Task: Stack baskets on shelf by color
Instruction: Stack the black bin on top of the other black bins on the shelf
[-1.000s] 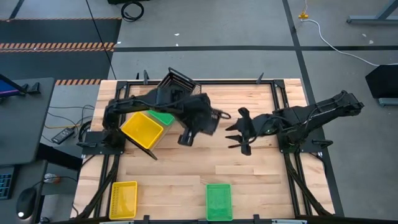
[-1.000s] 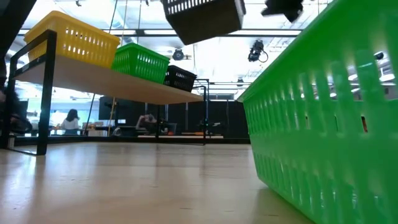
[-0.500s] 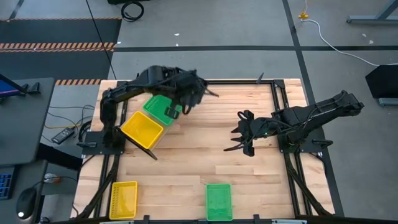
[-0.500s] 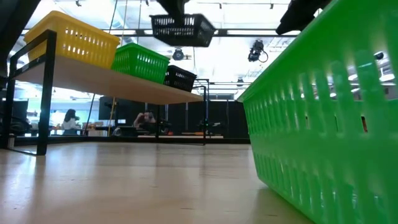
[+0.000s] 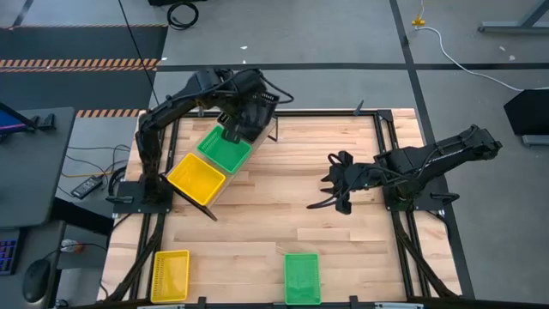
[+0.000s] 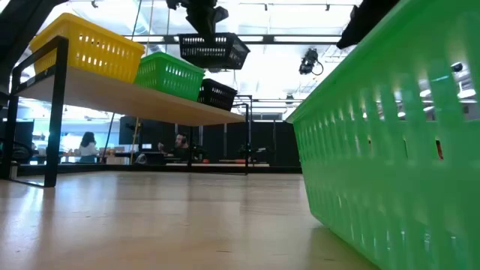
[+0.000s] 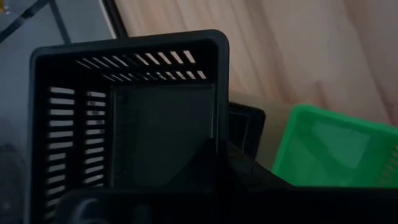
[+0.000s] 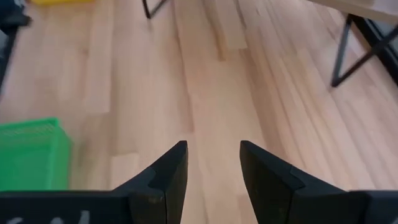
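1. Progress: the shelf (image 6: 150,105), a long light-wood board on black metal supports, stands at the upper left of the high view. It carries a yellow basket (image 5: 196,178), a green basket (image 5: 225,150) and a black basket (image 6: 218,95) in a row. How many baskets lie in each pile cannot be told.

2. In hand: the left gripper (image 5: 237,130) is shut on a second black basket (image 6: 214,49). In the low view this carried basket hangs above the shelf, over the black one already placed. I judge the set-down not yet done.

3. Left to do: a loose yellow basket (image 5: 170,275) sits at the lower left of the high view, and a loose green basket (image 5: 301,278) at the lower centre. Both rest on the counter (image 5: 283,215).

4. Right gripper (image 5: 330,190): it waits right of centre over bare counter, fingers (image 8: 166,177) parted and empty.

5. Materials: the baskets are shallow rectangular moulded plastic with slotted sides and flat solid floors. The counter is pale planked wood with a smooth sheen.
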